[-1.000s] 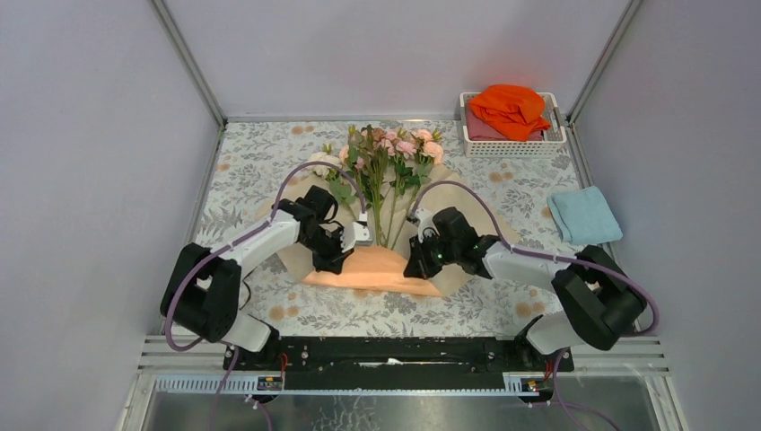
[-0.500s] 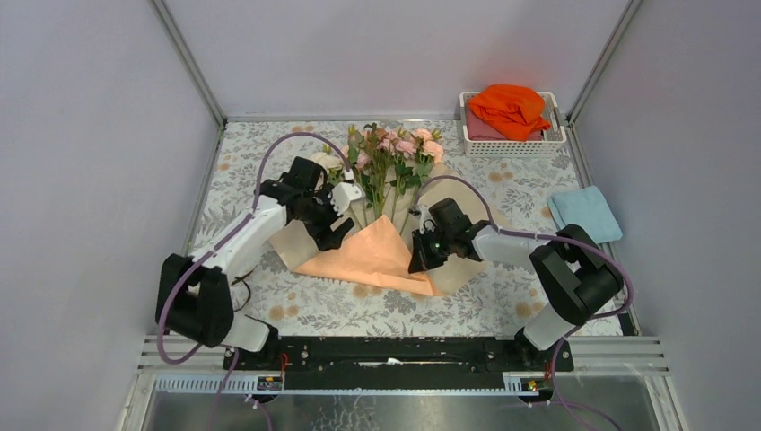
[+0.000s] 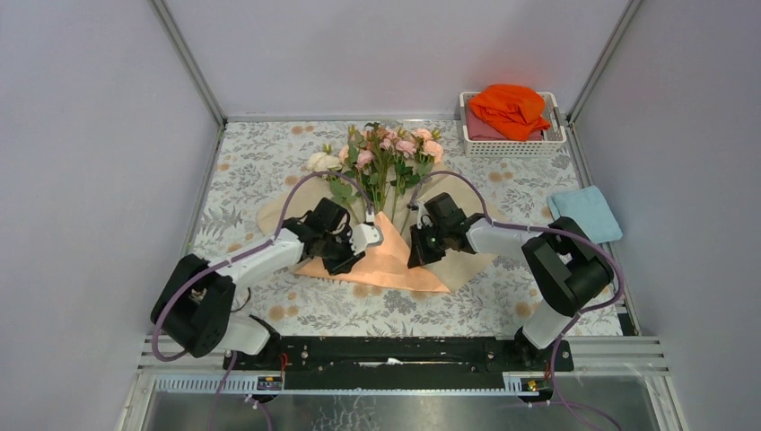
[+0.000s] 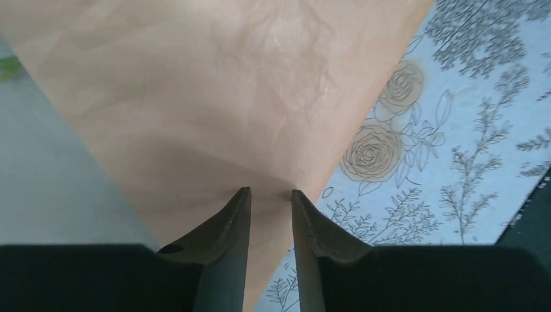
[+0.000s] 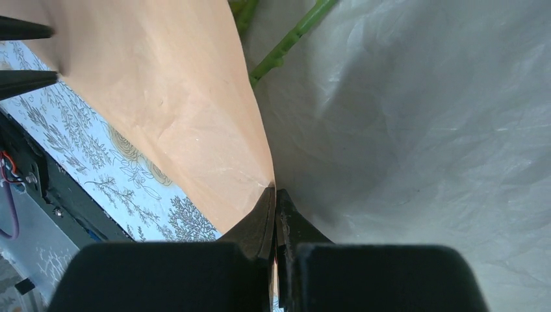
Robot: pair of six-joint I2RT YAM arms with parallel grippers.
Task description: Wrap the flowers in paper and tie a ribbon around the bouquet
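Crinkled peach-orange paper sheet [image 3: 399,265] lies mid-way across the floral-print counter [image 3: 260,162], its near corner folded over the stems. The bunch of pink and cream flowers on green stems [image 3: 390,148] lies on it, blooms at the far side. Right gripper [image 5: 274,188] is pinched together on the fold's edge. Left gripper [image 4: 268,190] stands narrowly apart over the peach face, with nothing seen between.

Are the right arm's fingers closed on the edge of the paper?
Yes, the right fingers are pressed together with the folded edge of the paper pinched at their tips.
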